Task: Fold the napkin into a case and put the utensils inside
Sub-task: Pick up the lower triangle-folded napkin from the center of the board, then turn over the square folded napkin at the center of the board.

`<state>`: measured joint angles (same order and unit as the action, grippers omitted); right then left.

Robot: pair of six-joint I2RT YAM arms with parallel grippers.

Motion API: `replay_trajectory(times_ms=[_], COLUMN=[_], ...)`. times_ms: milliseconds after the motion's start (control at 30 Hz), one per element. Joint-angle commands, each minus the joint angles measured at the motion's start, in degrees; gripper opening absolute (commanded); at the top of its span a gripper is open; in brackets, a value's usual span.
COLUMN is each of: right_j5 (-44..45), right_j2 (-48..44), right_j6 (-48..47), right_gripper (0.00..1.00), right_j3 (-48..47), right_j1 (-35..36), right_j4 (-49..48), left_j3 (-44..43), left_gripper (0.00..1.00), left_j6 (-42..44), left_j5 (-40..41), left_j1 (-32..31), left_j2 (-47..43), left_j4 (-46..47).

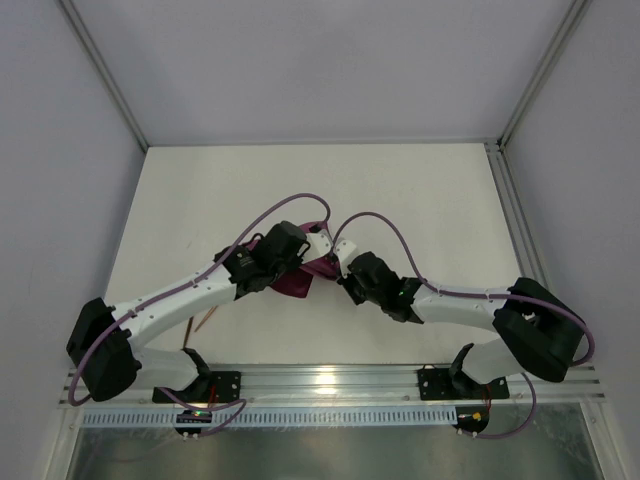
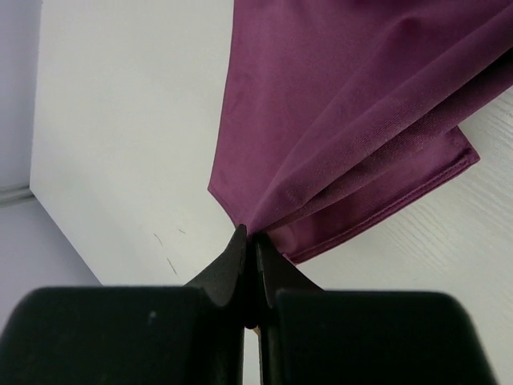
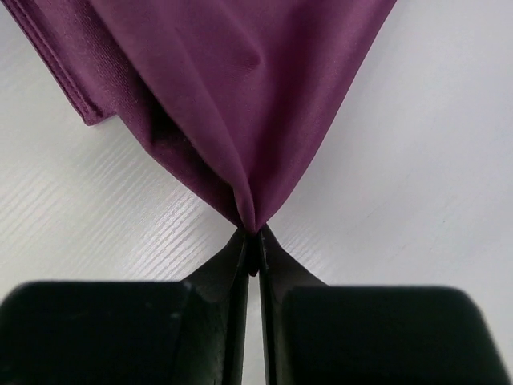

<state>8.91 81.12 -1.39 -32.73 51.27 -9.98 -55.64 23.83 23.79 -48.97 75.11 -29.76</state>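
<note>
Nearest the bases, two copper utensils poke out beside the left arm, well apart from the cloth. Mid-table (image 1: 300, 190), the napkin (image 1: 295, 285) sits bunched between both hands. The left hand (image 2: 248, 241) is clamped on a corner by just a sliver, and the right hand (image 3: 255, 237) is pinched shut on a gathered point. My worry is that both bites are tiny, so pulling apart could slip the fabric free. The layers underneath already look uneven, so a lopsided lift would probably drag the fold crooked.

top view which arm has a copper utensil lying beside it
The left arm: two thin copper utensils lie at its near side; none beside the right arm.
</note>
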Motion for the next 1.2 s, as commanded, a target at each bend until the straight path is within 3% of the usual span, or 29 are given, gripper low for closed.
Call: replay_trajectory(times_ms=[0,100,467,867,1033,1167], right_j5=[0.15,-0.29,-11.54,-17.86,-23.49,-28.06], right_j2=[-4.82,-8.51,-13.01,-13.80,-12.22,-10.81], right_j6=[-0.19,-1.33,-8.28,-10.57,-8.63,-5.74], right_gripper=[0.10,0.03,0.03,0.03,0.03,0.03], right_j3=[-4.09,-6.45,-26.22,-37.75,-39.60,-40.91], right_j1=[-0.03,0.06,-0.20,-0.20,-0.11,-0.03], right_j4=[2.68,7.84,38.77,54.26,55.77,51.74], left_j3=[-3.42,-5.00,-11.16,-15.11,-15.21,-12.40], left_gripper=[0.00,0.00,0.00,0.00,0.00,0.00], left_j6=[-0.19,-0.02,1.48,0.78,2.00,3.67], left_j5=[-1.03,-0.94,2.22,0.03,3.27,6.26], left_j1=[0.63,1.68,3.18,3.35,3.35,4.93], left_j2=[-3.30,-4.88,-9.98,-16.57,-18.07,-18.95], left_j4=[-0.30,-1.79,-8.73,-15.24,-16.83,-12.62])
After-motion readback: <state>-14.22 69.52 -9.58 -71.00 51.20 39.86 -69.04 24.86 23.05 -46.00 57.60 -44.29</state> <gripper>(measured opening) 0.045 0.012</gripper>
